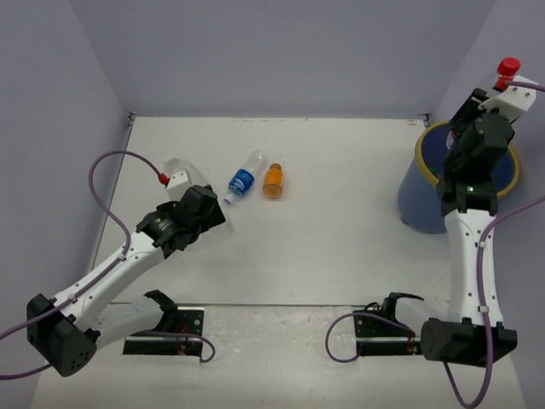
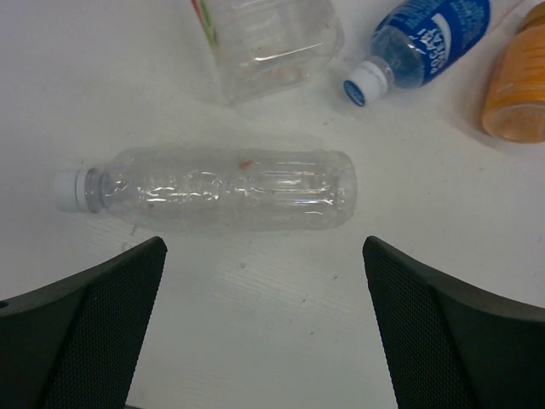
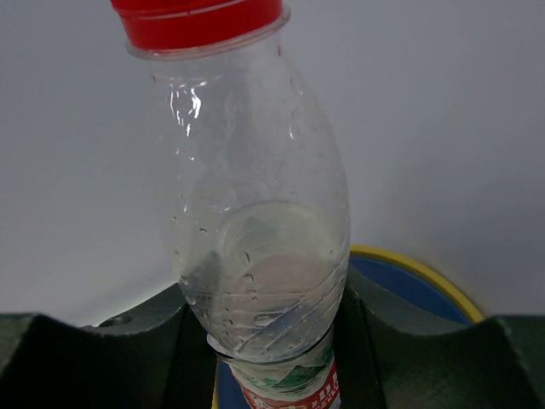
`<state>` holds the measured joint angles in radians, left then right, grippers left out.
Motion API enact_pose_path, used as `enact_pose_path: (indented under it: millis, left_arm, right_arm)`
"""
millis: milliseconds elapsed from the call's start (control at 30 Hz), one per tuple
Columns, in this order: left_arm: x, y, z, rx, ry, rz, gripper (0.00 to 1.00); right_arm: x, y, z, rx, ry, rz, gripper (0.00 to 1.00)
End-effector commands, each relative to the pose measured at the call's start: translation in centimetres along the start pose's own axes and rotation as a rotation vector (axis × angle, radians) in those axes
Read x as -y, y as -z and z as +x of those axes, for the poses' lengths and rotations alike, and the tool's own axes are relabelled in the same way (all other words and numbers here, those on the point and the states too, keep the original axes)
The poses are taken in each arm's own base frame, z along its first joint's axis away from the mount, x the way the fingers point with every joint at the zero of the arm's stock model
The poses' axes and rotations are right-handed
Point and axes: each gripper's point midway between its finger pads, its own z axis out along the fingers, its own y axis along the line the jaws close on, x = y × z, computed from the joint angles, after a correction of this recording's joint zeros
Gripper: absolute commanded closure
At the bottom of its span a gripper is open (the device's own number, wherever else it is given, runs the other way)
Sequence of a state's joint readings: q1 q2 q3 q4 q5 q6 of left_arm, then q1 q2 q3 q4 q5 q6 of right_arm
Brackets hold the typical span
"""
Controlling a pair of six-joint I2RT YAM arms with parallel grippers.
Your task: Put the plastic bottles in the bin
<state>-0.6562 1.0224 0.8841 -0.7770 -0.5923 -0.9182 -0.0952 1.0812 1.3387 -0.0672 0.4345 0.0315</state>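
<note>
My right gripper (image 1: 501, 88) is shut on a clear red-capped bottle (image 1: 508, 67) with a red label and holds it upright above the blue bin (image 1: 423, 204). In the right wrist view the bottle (image 3: 255, 196) sits between my fingers and the bin's yellow rim (image 3: 417, 268) shows behind it. My left gripper (image 1: 201, 210) is open and empty. In the left wrist view its fingers (image 2: 94, 328) stand just short of a clear white-capped bottle (image 2: 230, 189) lying flat. Beyond lie another clear bottle (image 2: 268, 38), a blue-labelled bottle (image 2: 421, 38) and an orange bottle (image 2: 515, 81).
In the top view a clear bottle (image 1: 176, 174), the blue-labelled bottle (image 1: 244, 181) and the orange bottle (image 1: 272, 180) lie in a row at mid-table. The bin stands at the right wall. Grey walls close the table on three sides.
</note>
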Motion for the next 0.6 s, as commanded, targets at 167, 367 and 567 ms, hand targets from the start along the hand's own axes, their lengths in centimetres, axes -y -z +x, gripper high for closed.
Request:
enact_pose_path:
  millis: [167,367,567]
  left_arm:
    - [-4.3,-1.1,0.8,-0.030,0.241,-0.120,0.00]
    - [-6.1,-0.7,2.1,-0.037,0.336,-0.177,0.00]
    - [-6.9,-0.5,2.6,-0.026,0.407,-0.195,0.00]
  right_arm:
    - [4.4,-3.8,6.1,-0.164,-0.026,0.197,0.37]
    - [2.4,-3.8,4.8,-0.172,-0.094,0.103,0.01]
    - [-0.9,-1.6,1.6,-0.105,-0.092,-0.134,0.01]
